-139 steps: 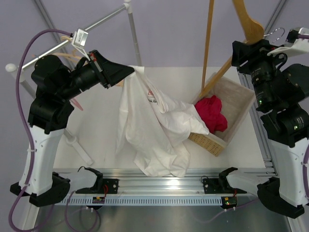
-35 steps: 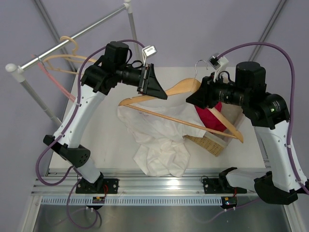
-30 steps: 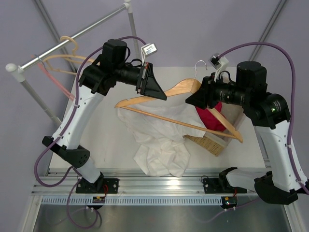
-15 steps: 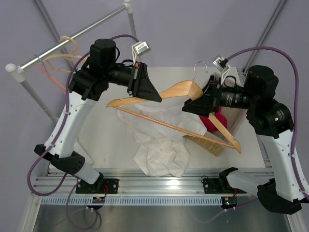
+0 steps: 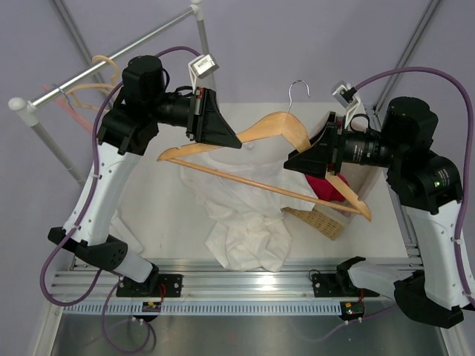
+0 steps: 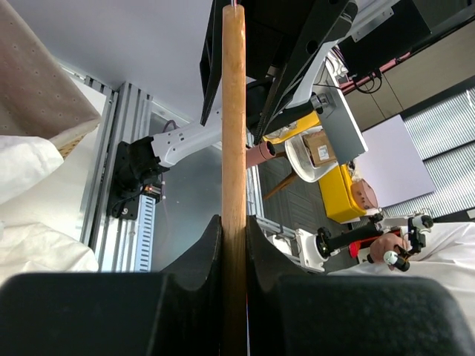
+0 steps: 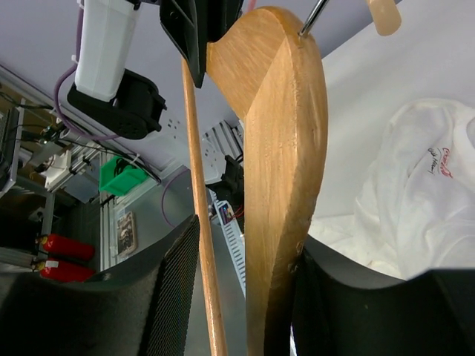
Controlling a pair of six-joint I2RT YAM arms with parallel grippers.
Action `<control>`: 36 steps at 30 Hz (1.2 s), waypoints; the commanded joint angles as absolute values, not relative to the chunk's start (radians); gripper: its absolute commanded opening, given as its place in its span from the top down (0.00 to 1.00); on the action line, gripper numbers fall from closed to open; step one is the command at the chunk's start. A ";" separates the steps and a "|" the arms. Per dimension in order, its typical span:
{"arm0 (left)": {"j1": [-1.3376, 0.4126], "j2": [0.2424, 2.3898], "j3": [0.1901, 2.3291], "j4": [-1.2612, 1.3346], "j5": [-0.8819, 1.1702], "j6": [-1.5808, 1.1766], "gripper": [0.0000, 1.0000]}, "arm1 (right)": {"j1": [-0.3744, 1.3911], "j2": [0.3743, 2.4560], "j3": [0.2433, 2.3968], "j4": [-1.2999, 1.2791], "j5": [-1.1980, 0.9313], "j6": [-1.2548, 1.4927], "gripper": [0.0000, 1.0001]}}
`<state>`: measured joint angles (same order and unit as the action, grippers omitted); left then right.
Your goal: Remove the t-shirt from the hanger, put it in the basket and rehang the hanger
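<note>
The wooden hanger [image 5: 267,126] is bare and held level above the table, its silver hook [image 5: 297,93] pointing away. My left gripper [image 5: 236,142] is shut on its left shoulder; the left wrist view shows the wood [image 6: 234,111] pinched between both fingers at the gripper [image 6: 234,237]. My right gripper [image 5: 293,163] is open around the right shoulder near the neck. In the right wrist view the wood [image 7: 282,148] rests on the right finger, with a gap to the left finger of the gripper [image 7: 250,231]. The white t-shirt [image 5: 237,215] lies crumpled on the table below, and its small red script shows [image 7: 434,159].
A wicker basket [image 5: 319,219] with a red cloth [image 5: 330,189] stands at the right, under the hanger's right end. A clothes rail [image 5: 111,59] at the back left carries a pink hanger [image 5: 70,111] and another wooden one [image 5: 104,89].
Both arms have carried the hanger down and to the left. Seconds ago the shirt hung from my left gripper; it now lies still on the table.
</note>
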<state>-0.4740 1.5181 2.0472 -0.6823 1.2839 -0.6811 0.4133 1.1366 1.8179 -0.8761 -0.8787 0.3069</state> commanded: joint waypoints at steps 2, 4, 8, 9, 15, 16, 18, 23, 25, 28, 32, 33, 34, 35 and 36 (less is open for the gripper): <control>-0.437 1.467 2.031 -0.540 1.126 -0.703 1.00 | 0.433 1.137 1.914 -0.980 -0.771 0.278 0.43; -0.433 1.447 2.022 -0.541 1.108 -0.704 1.00 | 0.431 1.158 2.006 -1.035 -0.593 0.261 0.38; -0.433 1.417 2.016 -0.543 1.060 -0.698 1.00 | 0.433 1.229 2.196 -1.129 -0.260 0.256 0.32; -0.431 1.410 2.007 -0.554 1.049 -0.693 1.00 | 0.431 1.241 2.235 -1.131 -0.229 0.259 0.31; -0.433 1.319 1.933 -0.624 0.896 -0.624 1.00 | 0.431 1.187 2.182 -1.014 -0.094 0.313 0.15; -0.433 1.306 1.933 -0.641 0.843 -0.602 1.00 | 0.431 1.172 2.163 -0.991 -0.040 0.324 0.15; -0.433 1.290 1.936 -0.679 0.781 -0.581 1.00 | 0.433 1.138 2.122 -0.938 -0.008 0.343 0.13; -0.442 1.236 1.930 -0.707 0.501 -0.538 1.00 | 0.433 1.115 2.094 -0.900 0.040 0.367 0.11; -0.460 1.229 1.925 -0.710 0.359 -0.529 1.00 | 0.433 1.117 2.098 -0.908 0.048 0.368 0.11; -0.517 1.224 1.908 -0.727 0.147 -0.511 1.00 | 0.433 1.118 2.109 -0.920 0.048 0.354 0.10; -0.603 1.250 1.905 -0.739 -0.107 -0.472 1.00 | 0.431 1.147 2.164 -0.979 0.052 0.327 0.10; -0.635 1.270 1.907 -0.742 -0.156 -0.471 1.00 | 0.431 1.150 2.174 -0.991 0.055 0.316 0.10; -0.652 1.275 1.907 -0.742 -0.231 -0.472 1.00 | 0.433 1.155 2.181 -1.002 0.064 0.310 0.10; -0.691 1.281 1.905 -0.742 -0.271 -0.474 1.00 | 0.431 1.163 2.197 -1.021 0.071 0.305 0.10; -0.713 1.284 1.901 -0.742 -0.369 -0.480 1.00 | 0.433 1.164 2.203 -1.029 0.077 0.295 0.10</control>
